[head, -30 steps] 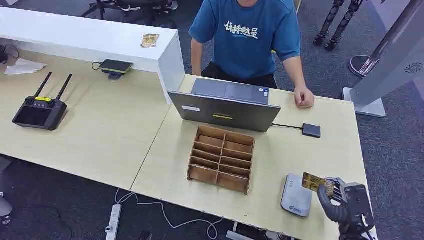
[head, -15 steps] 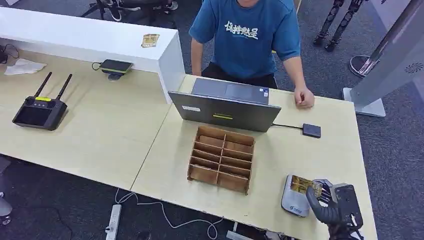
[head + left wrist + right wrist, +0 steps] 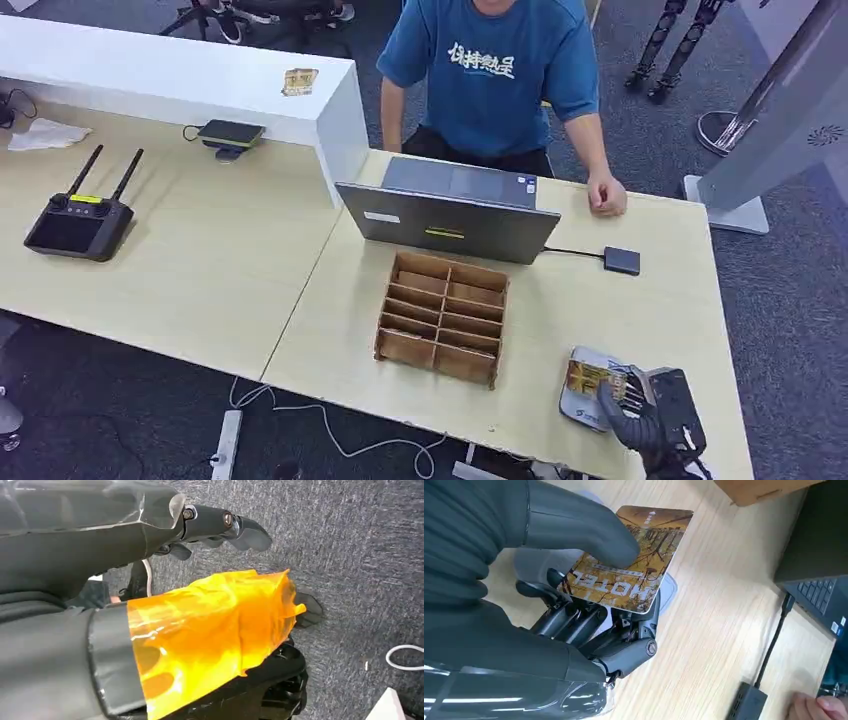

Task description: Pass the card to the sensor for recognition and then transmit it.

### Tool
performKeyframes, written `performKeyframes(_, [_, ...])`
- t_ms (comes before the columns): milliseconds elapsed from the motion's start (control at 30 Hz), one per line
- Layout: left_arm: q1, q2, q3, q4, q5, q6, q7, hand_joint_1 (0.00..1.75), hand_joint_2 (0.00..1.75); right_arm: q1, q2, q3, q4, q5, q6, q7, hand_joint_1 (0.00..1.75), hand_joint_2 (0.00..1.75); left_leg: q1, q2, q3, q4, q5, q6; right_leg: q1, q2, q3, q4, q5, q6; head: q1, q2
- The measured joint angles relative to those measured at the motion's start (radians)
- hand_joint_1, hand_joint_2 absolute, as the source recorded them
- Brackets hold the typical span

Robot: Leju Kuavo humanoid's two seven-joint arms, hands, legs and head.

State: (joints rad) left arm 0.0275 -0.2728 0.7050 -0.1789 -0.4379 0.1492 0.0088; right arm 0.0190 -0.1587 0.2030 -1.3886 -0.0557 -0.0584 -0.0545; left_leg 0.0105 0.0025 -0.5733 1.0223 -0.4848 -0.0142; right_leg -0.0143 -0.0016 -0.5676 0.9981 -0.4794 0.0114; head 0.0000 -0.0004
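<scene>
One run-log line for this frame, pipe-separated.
step: card at sensor | right hand: holds card over sensor | left hand: holds nothing | person: at laptop

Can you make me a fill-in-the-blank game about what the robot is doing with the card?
1. The right robot hand holds a ____.
2. The card is over the grey ____ on the table.
3. The word printed on the card is ____.
4. The wooden box sits in front of the ____.

Missing words: card; sensor; HOTEL; laptop
</scene>
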Motion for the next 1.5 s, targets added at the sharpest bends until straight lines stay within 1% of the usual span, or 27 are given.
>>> performKeyframes(233, [0.000, 0.000, 0.000, 0.004, -0.004, 0.002, -0.003, 0.00, 0.00, -0.036, -0.030, 0.035, 0.025, 0.019, 0.010, 0.019, 1.75, 1.75, 0.000, 0.001, 0.002, 0.000, 0.000, 0.000, 0.000, 0.001, 0.002, 0.000, 0.000, 0.000, 0.000, 0.000])
performKeyframes(367, [0.000, 0.000, 0.000, 0.005, -0.004, 0.003, -0.003, 0.00, 0.00, -0.043, -0.039, 0.043, 0.031, 0.021, 0.014, 0.021, 1.75, 1.75, 0.000, 0.001, 0.003, 0.000, 0.000, 0.000, 0.000, 0.001, 0.002, 0.000, 0.000, 0.000, 0.000, 0.000])
performKeyframes(467, [0.000, 0.003, 0.000, 0.005, -0.004, -0.004, -0.006, 0.00, 0.00, -0.052, -0.050, 0.050, 0.033, 0.047, 0.018, 0.034, 1.75, 1.75, 0.000, 0.001, 0.003, 0.000, 0.000, 0.000, 0.000, 0.001, 0.003, 0.000, 0.000, 0.000, 0.000, 0.000])
performKeyframes(533, [0.000, 0.005, 0.000, 0.005, -0.008, -0.022, -0.008, 0.00, 0.00, -0.066, -0.070, 0.058, 0.042, 0.062, 0.032, 0.056, 1.75, 1.75, 0.000, 0.001, 0.003, 0.000, 0.000, 0.000, 0.000, 0.001, 0.003, 0.000, 0.001, 0.000, 0.000, 0.000])
performKeyframes(633, [0.000, 0.007, 0.000, 0.006, -0.011, -0.028, -0.010, 0.00, 0.00, -0.085, -0.100, 0.064, 0.053, 0.063, 0.059, 0.069, 1.75, 1.75, 0.000, 0.000, 0.002, 0.001, 0.000, 0.000, -0.001, 0.000, 0.003, 0.000, 0.001, 0.001, 0.000, 0.000])
performKeyframes(833, [-0.001, 0.007, 0.000, 0.007, -0.011, -0.028, -0.010, 0.00, 0.00, -0.107, -0.151, 0.072, 0.056, 0.033, 0.090, 0.073, 1.75, 1.75, 0.000, 0.000, 0.002, 0.001, 0.000, 0.000, 0.000, 0.000, 0.003, 0.000, 0.001, 0.001, 0.000, 0.000])
performKeyframes(1067, [-0.001, 0.007, 0.000, 0.011, -0.010, -0.028, -0.011, 0.00, 0.00, -0.116, -0.174, 0.081, 0.056, 0.013, 0.094, 0.072, 1.75, 1.75, 0.000, 0.000, 0.001, 0.001, -0.001, 0.002, 0.000, 0.000, 0.002, 0.000, 0.001, 0.001, 0.000, 0.000])
performKeyframes(1400, [-0.002, 0.008, 0.000, 0.014, -0.011, -0.028, -0.011, 0.00, 0.00, -0.123, -0.186, 0.094, 0.056, 0.007, 0.100, 0.071, 1.75, 1.75, 0.000, 0.000, 0.001, 0.001, -0.001, 0.002, 0.000, 0.000, 0.002, 0.000, 0.001, 0.001, 0.000, 0.000])
performKeyframes(1500, [-0.002, 0.008, 0.000, 0.014, -0.011, -0.028, -0.011, 0.00, 0.00, -0.136, -0.198, 0.107, 0.057, 0.016, 0.114, 0.088, 1.75, 1.75, -0.001, 0.000, 0.001, 0.001, -0.001, 0.002, 0.000, 0.000, 0.002, 0.000, 0.001, 0.001, 0.000, 0.000])
